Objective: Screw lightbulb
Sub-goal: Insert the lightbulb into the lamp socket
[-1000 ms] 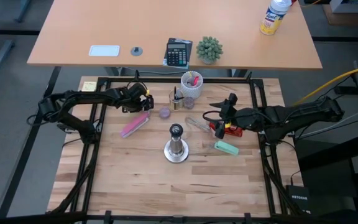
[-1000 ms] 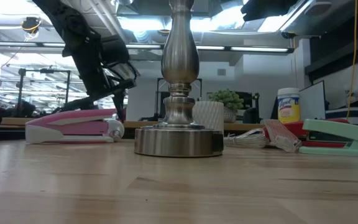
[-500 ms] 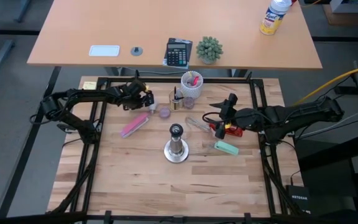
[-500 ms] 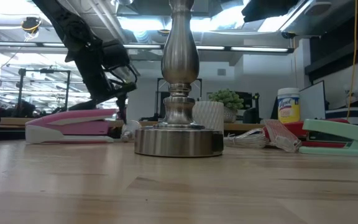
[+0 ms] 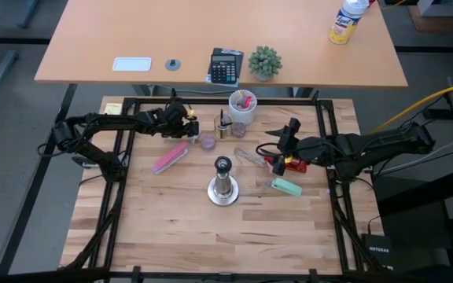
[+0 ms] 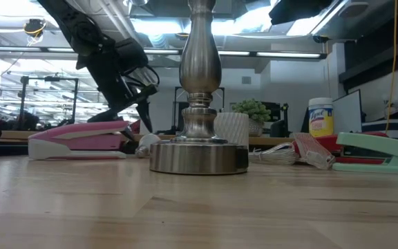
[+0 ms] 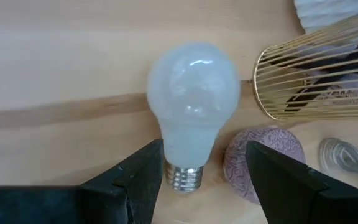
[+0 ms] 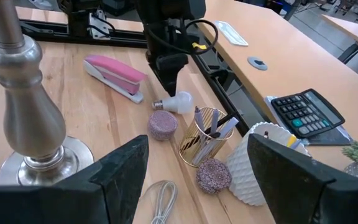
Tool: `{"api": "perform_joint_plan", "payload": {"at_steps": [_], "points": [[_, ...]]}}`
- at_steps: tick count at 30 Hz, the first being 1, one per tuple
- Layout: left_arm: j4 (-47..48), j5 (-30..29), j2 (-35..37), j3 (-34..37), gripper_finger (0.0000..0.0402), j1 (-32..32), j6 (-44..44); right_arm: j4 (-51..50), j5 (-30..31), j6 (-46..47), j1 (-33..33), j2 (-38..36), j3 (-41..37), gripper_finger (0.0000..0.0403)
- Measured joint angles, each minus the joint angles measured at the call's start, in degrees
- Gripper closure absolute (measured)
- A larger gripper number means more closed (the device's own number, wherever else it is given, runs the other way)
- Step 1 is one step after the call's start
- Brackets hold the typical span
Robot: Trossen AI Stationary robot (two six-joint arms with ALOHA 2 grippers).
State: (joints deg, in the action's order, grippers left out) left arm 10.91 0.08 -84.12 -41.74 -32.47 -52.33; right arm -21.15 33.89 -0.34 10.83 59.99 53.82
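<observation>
Down at table height, the silver lamp stand (image 6: pixel 198 138) fills the near view, its round base planted on the wooden table (image 5: pixel 179 228). Past it lies the pink stapler (image 6: pixel 81 140), and just behind that the lightbulb (image 6: pixel 146 142) peeks out low on the boards.

Seen close, the lightbulb (image 7: pixel 191 102) is a frosted white globe tapering to a short ribbed silvery screw base, lying on its side on the wood. A small purple cap (image 7: pixel 263 158) sits right beside its neck, and a gold wire pen cup (image 7: pixel 319 78) stands just beyond the globe.

From above, the bulb (image 5: pixel 192 136) rests toward the far side of the table, between the stapler and the purple cap (image 5: pixel 208 142). The left gripper (image 5: pixel 185 126) hangs directly over it, fingers (image 7: pixel 145 180) spread apart and straddling the screw base, one on each side, not pressed against it as far as I can see. The bulb is lying free, not lifted.

Across the table, the right gripper (image 5: pixel 278 149) waits with its fingers spread wide, holding nothing, above a red object (image 5: pixel 285 163) and near a mint green stapler (image 5: pixel 286 186). Farther back stand a white ribbed cup (image 5: pixel 242 107), then a calculator (image 5: pixel 226 66) and a small potted plant (image 5: pixel 264 62) on the desk behind.
</observation>
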Motion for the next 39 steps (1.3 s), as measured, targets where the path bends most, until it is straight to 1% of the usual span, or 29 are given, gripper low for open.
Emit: {"api": "perform_joint_plan", "payload": {"at_steps": [3,7,15,25,32,35,39], "points": [[0.0,0.0,0.0,0.0,0.0183,0.4,1.6,0.0,0.0,0.0,0.0,0.0,0.0,0.0123],[0.1,0.0,-0.1,0.0,0.0183,0.7,1.6,0.1,0.0,0.0,0.0,0.0,0.0,0.0123],[-0.2,0.4,-4.3,0.0,0.0183,1.0,-0.9,0.2,0.0,0.0,0.0,0.0,0.0,0.0123],[-6.9,0.4,-10.0,-0.2,0.0183,0.5,-1.6,0.0,0.0,0.0,0.0,0.0,0.0,0.0123],[-7.1,0.5,-10.6,-0.2,0.0183,-0.1,-0.5,0.0,0.0,-0.1,0.0,0.0,0.0,0.0123],[-7.0,0.4,-10.1,-0.1,0.0193,-0.3,-0.3,0.0,0.0,-0.1,0.0,0.0,0.0,0.0123],[-6.7,0.1,-10.0,0.0,0.0230,-0.3,0.8,0.0,0.0,-0.1,0.0,0.0,0.0,0.0123]]}}
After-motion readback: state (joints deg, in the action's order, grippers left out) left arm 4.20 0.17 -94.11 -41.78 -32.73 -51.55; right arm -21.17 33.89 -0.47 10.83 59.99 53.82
